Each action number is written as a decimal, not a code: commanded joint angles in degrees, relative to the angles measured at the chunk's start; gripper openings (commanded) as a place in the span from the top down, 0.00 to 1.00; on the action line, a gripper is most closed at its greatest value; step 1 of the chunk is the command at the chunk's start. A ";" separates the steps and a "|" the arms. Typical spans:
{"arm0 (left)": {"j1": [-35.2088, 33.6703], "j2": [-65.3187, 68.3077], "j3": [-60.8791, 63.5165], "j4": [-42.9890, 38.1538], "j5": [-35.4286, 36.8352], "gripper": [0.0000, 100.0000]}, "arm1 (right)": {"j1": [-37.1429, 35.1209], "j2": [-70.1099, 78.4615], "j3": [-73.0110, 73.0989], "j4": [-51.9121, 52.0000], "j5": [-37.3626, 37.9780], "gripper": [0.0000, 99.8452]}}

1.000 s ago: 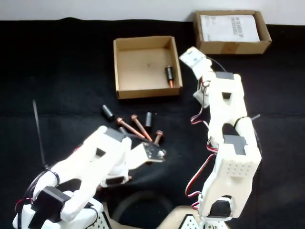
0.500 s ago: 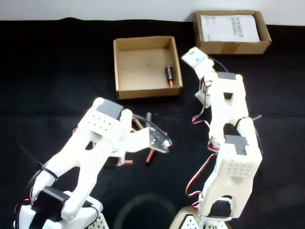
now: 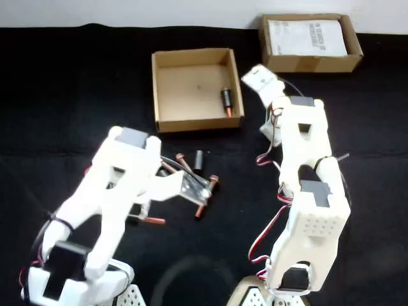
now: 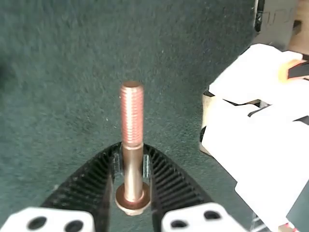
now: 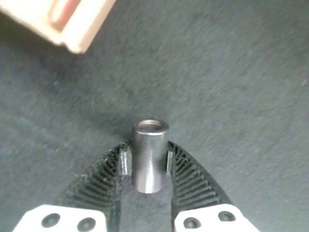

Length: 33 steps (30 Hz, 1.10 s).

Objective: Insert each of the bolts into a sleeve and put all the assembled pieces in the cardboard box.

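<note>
Left gripper (image 4: 131, 158) clamped on a copper bolt (image 4: 131, 121) near its head, right gripper (image 5: 149, 162) pinching a dark sleeve (image 5: 150, 145) above the black mat (image 3: 76, 95), spare bolts (image 3: 153, 220) and a loose sleeve (image 3: 199, 160) mid-table, cardboard box (image 3: 197, 123) beyond holding one assembled piece (image 3: 226, 101) by its right wall.

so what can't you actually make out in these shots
High view: the left arm covers some loose bolts; count unclear.
High view: the right arm covers the sleeve in the right gripper.
Right wrist view: the cardboard box is blurred and cut by the edge; its contents are unreadable.
Left wrist view: the right arm beside the bolt is cut by the edge.
</note>
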 commanded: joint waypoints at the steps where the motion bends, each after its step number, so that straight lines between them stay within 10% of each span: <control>1: -1.89 5.41 -5.49 0.35 -49.32 0.99 | 0.40 -4.00 -2.59 1.89 0.35 0.99; 22: -8.75 16.75 -14.29 -19.69 33.58 0.99 | -0.66 -4.00 -3.03 1.01 -4.22 0.99; 27: -10.68 16.84 -12.09 -19.96 33.23 0.99 | -0.57 -4.00 -2.86 -0.04 -4.22 0.99; 33: -14.99 16.84 -8.04 -19.69 5.89 0.99 | -0.48 -3.91 -2.68 -0.66 -4.22 0.99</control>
